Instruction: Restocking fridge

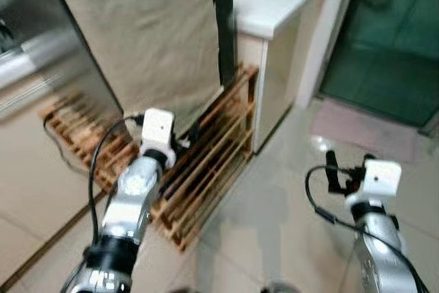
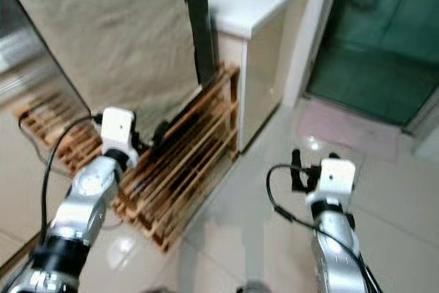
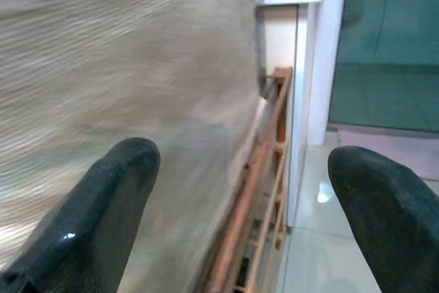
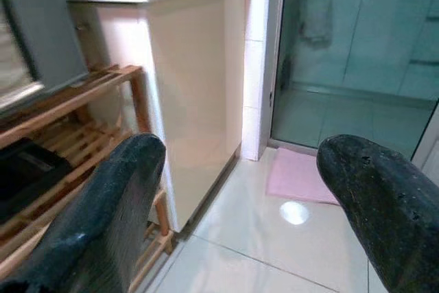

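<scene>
fridge (image 1: 41, 46), cloth-draped (image 1: 144, 39) on a wooden pallet (image 1: 206, 162), sits ahead-left, likely heavy, rigid and slick-sided, best taken at the door edge; left gripper (image 3: 240, 190) and right gripper (image 4: 240, 190) both gape, empty.

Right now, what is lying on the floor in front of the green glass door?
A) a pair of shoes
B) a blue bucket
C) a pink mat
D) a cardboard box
C: a pale pink mat lies flat on the shiny tiled floor just before the green glass door.
</scene>
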Tool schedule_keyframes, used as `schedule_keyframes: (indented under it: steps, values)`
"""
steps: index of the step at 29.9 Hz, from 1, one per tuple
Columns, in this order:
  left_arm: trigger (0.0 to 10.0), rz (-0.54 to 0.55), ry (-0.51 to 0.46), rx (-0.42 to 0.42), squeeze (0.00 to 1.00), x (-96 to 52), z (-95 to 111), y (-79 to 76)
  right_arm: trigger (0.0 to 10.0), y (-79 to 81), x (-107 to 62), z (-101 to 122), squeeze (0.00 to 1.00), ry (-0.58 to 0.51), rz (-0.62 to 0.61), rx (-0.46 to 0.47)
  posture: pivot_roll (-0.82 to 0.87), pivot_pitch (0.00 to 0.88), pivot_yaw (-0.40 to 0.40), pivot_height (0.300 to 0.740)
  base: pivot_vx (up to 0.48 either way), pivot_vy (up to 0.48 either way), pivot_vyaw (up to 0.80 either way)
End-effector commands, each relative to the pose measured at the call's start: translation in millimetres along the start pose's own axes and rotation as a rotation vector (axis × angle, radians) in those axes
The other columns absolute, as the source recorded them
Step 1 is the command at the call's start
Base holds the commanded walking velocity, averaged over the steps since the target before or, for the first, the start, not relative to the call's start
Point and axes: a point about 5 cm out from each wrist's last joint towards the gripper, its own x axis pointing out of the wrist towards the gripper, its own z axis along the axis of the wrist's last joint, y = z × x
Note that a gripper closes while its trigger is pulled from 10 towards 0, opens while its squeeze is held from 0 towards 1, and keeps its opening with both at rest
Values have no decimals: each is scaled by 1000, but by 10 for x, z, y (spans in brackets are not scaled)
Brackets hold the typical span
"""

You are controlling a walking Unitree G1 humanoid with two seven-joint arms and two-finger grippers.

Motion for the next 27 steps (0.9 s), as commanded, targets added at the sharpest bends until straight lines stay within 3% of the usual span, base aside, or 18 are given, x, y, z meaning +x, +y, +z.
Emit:
schedule_keyframes:
  steps: [1, 11, 15, 16, 20, 27]
  values:
    - [10000, 20, -46, 22, 0, -46, 62, 89, 10000, 85, 31, -6, 0, 1, 30, 12, -157, 0, 74, 725, 0, 480, 0]
    - [10000, -31, -81, 6, 0, -141, 79, -69, 10000, 83, 18, -60, 0, 19, 41, 12, -153, 0, 70, 725, 0, 91, 0]
    - [10000, -32, -54, -7, 0, -44, 136, -129, 10000, 82, 36, -52, 0, 13, 36, 8, -149, 0, 67, 725, 0, 0, 0]
    - [10000, -46, -51, -46, 0, 27, 190, -173, 10000, 77, 64, -23, 0, -2, 25, 1, -147, 0, 68, 725, 0, 0, 0]
    - [10000, -82, -32, -53, 0, 231, 263, -259, 10000, 70, 116, 42, 0, -26, 13, 9, -149, 0, 66, 725, 0, 0, 0]
    - [10000, -28, -33, -58, 0, 436, 439, -231, 10000, 96, 93, 26, 0, -23, 19, 10, -172, 0, 80, 725, 0, 0, 0]
